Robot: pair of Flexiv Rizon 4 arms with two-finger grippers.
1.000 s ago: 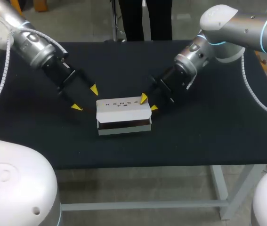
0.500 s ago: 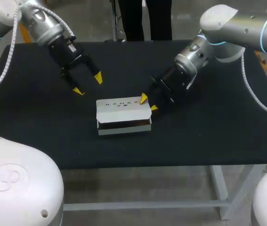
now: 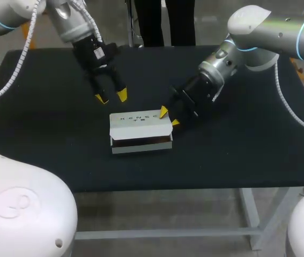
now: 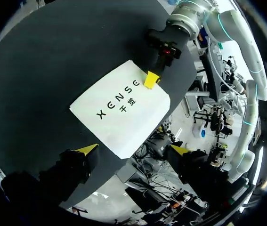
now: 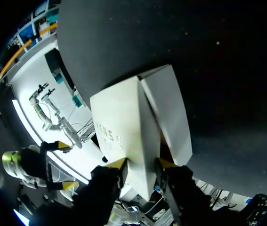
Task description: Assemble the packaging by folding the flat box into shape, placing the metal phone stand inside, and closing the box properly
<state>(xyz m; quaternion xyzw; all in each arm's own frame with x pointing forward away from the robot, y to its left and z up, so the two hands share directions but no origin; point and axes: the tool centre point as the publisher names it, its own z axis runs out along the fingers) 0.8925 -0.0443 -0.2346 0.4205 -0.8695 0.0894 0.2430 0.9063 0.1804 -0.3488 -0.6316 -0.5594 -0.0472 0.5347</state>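
The white box (image 3: 140,124) lies in the middle of the black table, its printed lid down but a dark gap showing along its front. What is inside is hidden. My right gripper (image 3: 169,117) is at the box's right end, shut on the end of the box (image 5: 133,117), one yellow tip on each side. My left gripper (image 3: 111,97) hangs above the table just behind the box's left part, open and empty. In the left wrist view the box (image 4: 121,106) lies ahead of the left gripper (image 4: 133,149), apart from it.
The black table (image 3: 44,139) carries nothing else that I can see. A person stands beyond its far edge and does not reach over it.
My left arm swung from the box's left side back and inward, ending behind the box with its fingers pointing down at it. The right gripper and the box stayed put.
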